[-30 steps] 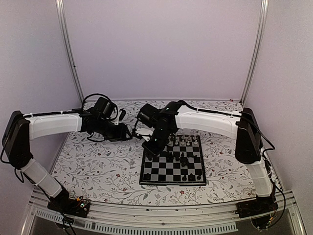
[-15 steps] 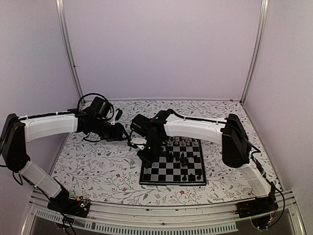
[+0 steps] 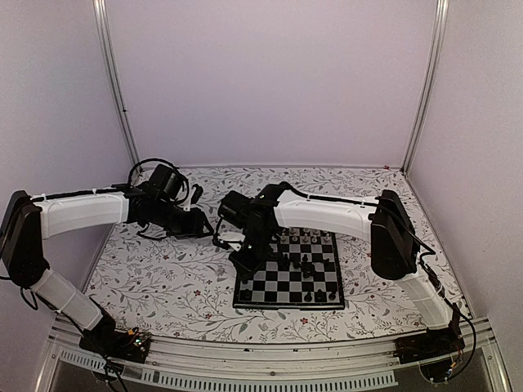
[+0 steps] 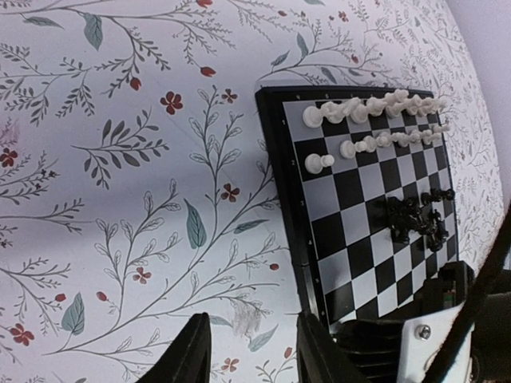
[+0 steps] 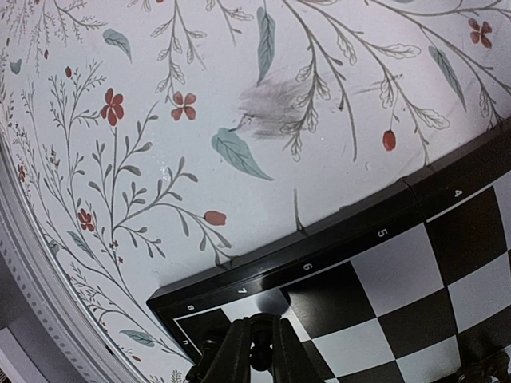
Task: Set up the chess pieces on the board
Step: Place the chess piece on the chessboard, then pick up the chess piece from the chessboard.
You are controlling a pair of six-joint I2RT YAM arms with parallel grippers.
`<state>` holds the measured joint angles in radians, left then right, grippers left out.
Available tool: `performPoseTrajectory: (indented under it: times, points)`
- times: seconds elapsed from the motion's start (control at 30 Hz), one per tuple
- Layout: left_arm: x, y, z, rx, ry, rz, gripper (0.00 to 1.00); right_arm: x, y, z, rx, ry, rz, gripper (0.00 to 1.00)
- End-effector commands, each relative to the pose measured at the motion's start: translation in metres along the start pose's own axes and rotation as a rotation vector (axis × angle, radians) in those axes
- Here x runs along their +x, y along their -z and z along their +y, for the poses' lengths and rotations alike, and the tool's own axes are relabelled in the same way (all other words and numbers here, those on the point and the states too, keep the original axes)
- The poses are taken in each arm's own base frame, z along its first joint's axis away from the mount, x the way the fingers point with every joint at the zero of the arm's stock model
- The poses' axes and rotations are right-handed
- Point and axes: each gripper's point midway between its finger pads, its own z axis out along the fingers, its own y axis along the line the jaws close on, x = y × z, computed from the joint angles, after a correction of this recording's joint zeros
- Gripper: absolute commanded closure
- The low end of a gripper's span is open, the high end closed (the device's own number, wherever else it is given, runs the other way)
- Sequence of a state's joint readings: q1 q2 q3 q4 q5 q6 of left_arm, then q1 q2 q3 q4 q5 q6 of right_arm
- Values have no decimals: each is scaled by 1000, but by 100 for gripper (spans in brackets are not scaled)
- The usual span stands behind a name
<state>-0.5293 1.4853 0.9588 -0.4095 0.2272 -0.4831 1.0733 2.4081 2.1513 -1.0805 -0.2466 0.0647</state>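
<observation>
In the top view, the board is seen lying flat on the floral table cover, right of centre and nearer the right arm. White pieces are lined along its far edge, and black pieces are bunched near the middle, with a few more at the near edge. The right claw is lowered over the board's near left corner. The left claw is held above the cover, just left of the board and apart from it.

In the left wrist view, the left claw is shown partly open. Its two fingers stand well apart with only the cover between them, and nothing is gripped or touched. The board is seen to the right, with two rows of white pieces at its far end. The black pieces are huddled together mid-board.

In the right wrist view, the right claw is drawn almost closed. A small black piece is pinched between its fingers and held over the corner squares by the rim numbers 8 and 7. Whether the piece touches the board cannot be told.
</observation>
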Motion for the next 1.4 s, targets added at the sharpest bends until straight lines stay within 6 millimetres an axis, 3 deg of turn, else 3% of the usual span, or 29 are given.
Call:
performPoseTrajectory:
  times: [0.0, 0.57, 0.8, 1.0, 1.13, 1.27, 1.37]
  points:
    - [0, 4, 2, 6, 14, -7, 61, 6, -5, 3, -6, 0, 27, 88]
    - [3, 3, 2, 13, 16, 4, 60, 13, -12, 8, -35, -6, 58, 83]
    - [3, 5, 2, 12, 13, 4, 60, 1, 12, 3, -16, -21, -5, 67]
    - [-4, 4, -3, 33, 7, -15, 61, 13, 55, -42, 41, -153, -82, 66]
    - [-11, -3, -16, 91, 5, -20, 62, 47, 78, -94, 161, -287, -90, 66]
    - [-23, -8, -48, 175, -78, -35, 61, 79, 95, -132, 236, -379, -108, 66]
    - [-30, -17, -78, 209, -169, -29, 62, 94, 104, -149, 258, -414, -128, 66]
